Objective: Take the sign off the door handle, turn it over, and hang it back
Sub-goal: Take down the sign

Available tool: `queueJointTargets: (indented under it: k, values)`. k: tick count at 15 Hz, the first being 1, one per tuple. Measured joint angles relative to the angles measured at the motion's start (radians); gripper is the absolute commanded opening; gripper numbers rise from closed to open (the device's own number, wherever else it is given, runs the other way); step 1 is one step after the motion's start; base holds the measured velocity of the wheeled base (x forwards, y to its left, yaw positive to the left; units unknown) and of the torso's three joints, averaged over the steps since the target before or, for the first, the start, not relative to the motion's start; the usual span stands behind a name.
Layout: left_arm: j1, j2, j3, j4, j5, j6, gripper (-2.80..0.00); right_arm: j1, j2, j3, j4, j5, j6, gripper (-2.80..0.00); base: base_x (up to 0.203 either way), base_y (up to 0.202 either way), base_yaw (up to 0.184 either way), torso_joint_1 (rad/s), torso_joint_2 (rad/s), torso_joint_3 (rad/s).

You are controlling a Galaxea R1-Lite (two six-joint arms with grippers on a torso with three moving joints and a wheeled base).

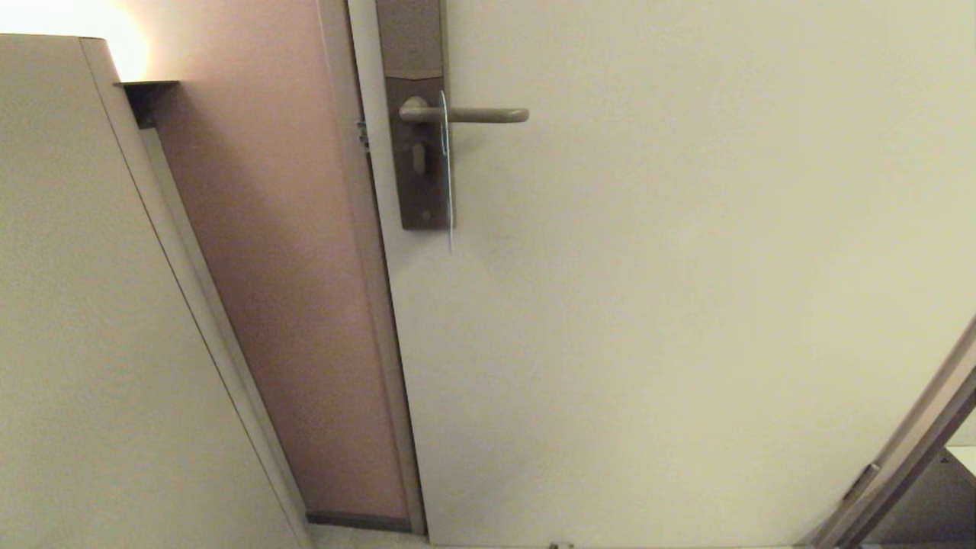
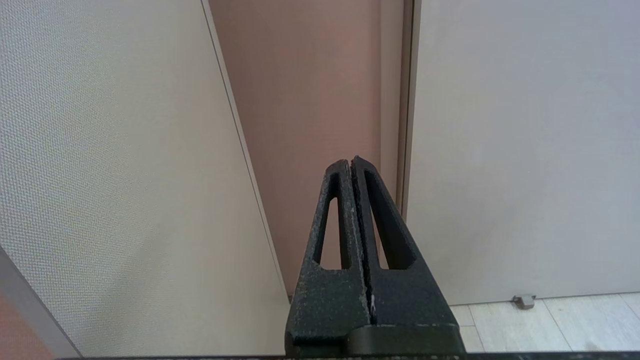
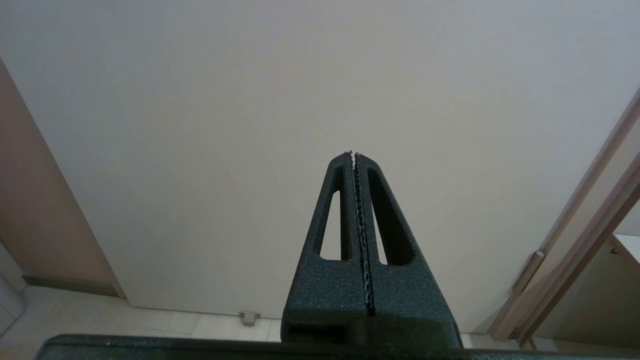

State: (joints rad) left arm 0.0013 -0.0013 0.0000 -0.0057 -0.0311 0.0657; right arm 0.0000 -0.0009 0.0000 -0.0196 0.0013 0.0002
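Both grippers are seen only in their own wrist views, and neither appears in the head view. Nearest to the left wrist camera, the black textured left gripper (image 2: 353, 160) is shown in the lower centre of the frame with its two fingers pressed together, and nothing is held between them. It is pointed toward the vertical gap where a pinkish-brown wall panel (image 2: 305, 100) meets the pale cream door (image 2: 525, 150). Light floor tiles (image 2: 545, 320) and a small grey door stop (image 2: 524, 301) are seen at the lower right of that frame.

In the right wrist view the black right gripper (image 3: 353, 155) is also closed, its toothed inner edges meeting, with nothing gripped. It is directed at the plain surface of the door.

Farther away, in the upper centre of the head view, the straight matte beige-grey metal door handle (image 1: 480, 115) is set level on a tall narrow brown-grey backplate (image 1: 415, 152) with a keyhole. The thin flat card sign (image 1: 447, 175) is hung on the lever just beside the backplate. It is seen edge-on, as a pale vertical line, so its faces cannot be read. A warm light (image 1: 114, 30) is seen at the upper left.
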Motion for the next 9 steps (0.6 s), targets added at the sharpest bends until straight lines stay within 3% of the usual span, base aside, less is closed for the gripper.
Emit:
queueJointTargets:
  k: [9]
  values:
    - [0.000,0.000,0.000,0.000,0.000,0.001,-2.80,0.000,0.000,0.000,0.000,0.000,0.000,-2.80,0.000,0.000,0.000,0.000,0.00,0.000]
